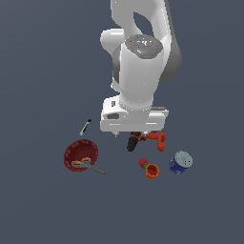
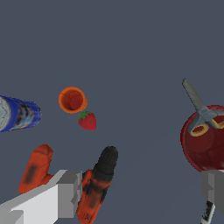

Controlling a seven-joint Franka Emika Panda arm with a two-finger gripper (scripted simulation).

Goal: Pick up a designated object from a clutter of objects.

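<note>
Strawberry (image 1: 142,163) is what I'm after: it lies on the grey floor (image 1: 43,209), touching or just beside the small orange cup (image 1: 152,170), which sits on the exterior view's right of it. In my wrist view the same strawberry (image 2: 87,120) shows its green top pointing toward the cup (image 2: 72,99). Further to the exterior view's right I see the blue can (image 1: 180,162), standing upright. The orange-black power drill (image 1: 145,139) lies just beyond the strawberry, partly under my arm. Well apart, on the exterior view's left, sits the red bowl (image 1: 81,155) with the yellow-handled scissors (image 1: 86,164) resting across its rim, and the black marker (image 1: 85,127) lies beyond it. My gripper (image 2: 140,192) hangs above the drill with its fingers (image 2: 68,192) spread wide, grasping nothing, clear of the strawberry.
</note>
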